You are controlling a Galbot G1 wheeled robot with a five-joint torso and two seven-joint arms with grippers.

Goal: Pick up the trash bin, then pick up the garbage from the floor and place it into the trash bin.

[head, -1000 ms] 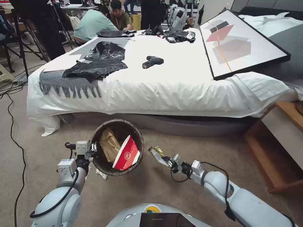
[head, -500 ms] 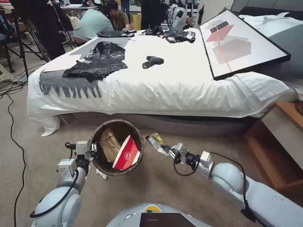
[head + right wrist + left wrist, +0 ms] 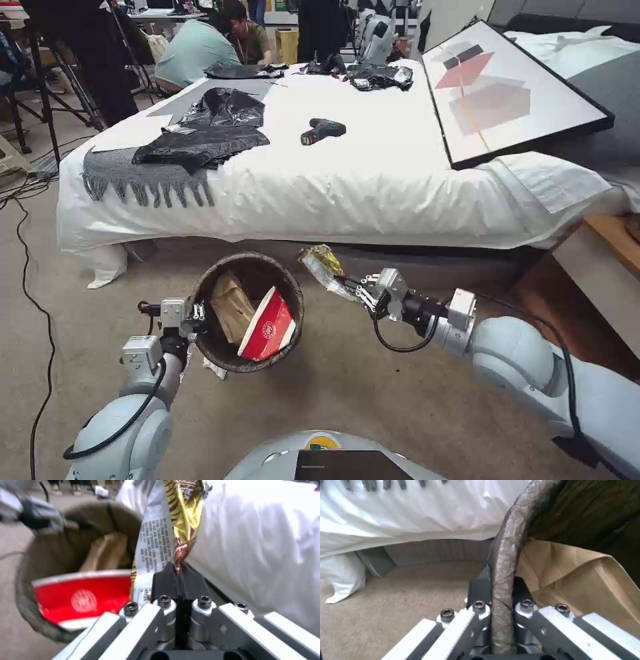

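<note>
1. Since the earlier frames, the right gripper [image 3: 355,291] has been lifted up and carried further toward the bed [image 3: 373,193]; the gold snack wrapper [image 3: 321,267] it carries has been brought from below the trash bin [image 3: 293,293] rim level to just beside the bin's rim on the bed side, so it's held up next to the bin and not over the opening yet.
2. The bin itself hasn't been shifted at all, and neither has the left gripper [image 3: 197,313].
3. Right-hand fingers [image 3: 166,580]: pressed fully together, with one edge of the wrapper [image 3: 173,527] pinched between them. The wrapper is stuck out past the tips, printed silver back on one side, gold-and-brown front on the other.
4. Left-hand fingers [image 3: 480,590]: closed on the bin rim [image 3: 506,562], one outside and one inside, with the dark bag liner squeezed in between. The bin is held off the carpet [image 3: 347,393], on the side of the bin away from the wrapper.
5. Already inside the bin: a brown paper bag [image 3: 231,308] against the wall nearest the left gripper, and a red-and-white paper carton [image 3: 268,327] leaned beside it with its top edge below the rim.
6. A crumpled white tissue [image 3: 215,369] can be seen on the carpet just under the bin's near edge.
</note>
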